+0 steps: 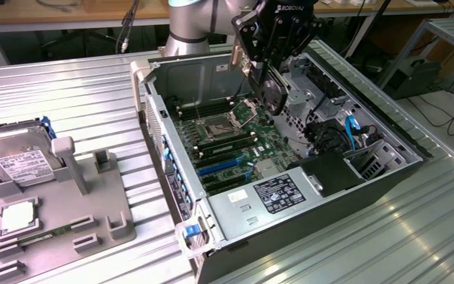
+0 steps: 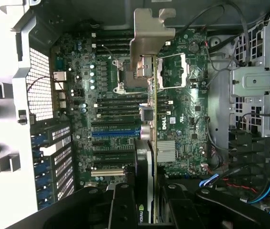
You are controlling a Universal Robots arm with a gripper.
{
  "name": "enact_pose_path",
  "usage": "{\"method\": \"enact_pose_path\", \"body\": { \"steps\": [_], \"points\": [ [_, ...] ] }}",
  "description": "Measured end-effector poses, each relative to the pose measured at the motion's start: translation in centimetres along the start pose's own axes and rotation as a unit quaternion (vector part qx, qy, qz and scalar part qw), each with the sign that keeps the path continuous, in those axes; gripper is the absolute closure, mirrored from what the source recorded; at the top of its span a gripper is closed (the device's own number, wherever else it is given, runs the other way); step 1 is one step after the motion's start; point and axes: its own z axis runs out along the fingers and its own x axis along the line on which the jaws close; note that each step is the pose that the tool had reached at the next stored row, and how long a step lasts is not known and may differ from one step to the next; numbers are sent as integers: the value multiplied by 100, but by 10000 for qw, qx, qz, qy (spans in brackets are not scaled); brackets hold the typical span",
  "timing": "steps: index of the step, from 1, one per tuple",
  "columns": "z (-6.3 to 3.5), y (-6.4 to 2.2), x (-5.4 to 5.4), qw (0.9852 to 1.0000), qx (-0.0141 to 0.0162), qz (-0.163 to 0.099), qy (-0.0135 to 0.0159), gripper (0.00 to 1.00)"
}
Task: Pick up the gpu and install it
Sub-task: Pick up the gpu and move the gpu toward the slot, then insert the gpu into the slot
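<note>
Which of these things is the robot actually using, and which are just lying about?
Part of the job:
- gripper, holding the gpu
- open computer case beneath it

Just lying about:
- hard drive
- CPU chip
- grey holder they sit on

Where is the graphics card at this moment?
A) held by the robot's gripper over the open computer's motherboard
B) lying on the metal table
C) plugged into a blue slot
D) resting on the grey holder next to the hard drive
A: the gripper is clamped on the gpu, which hangs above the motherboard, not seated in any slot.
</note>
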Motion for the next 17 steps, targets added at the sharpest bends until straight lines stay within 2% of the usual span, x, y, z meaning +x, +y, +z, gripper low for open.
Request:
{"method": "enact_pose_path", "body": {
  "steps": [11,15,17],
  "points": [
    [0,0,0,10000,0,-3,0,73],
    [0,0,0,9989,-9,-477,-6,73],
    [0,0,0,9972,-12,-748,-9,73]
  ]
}}
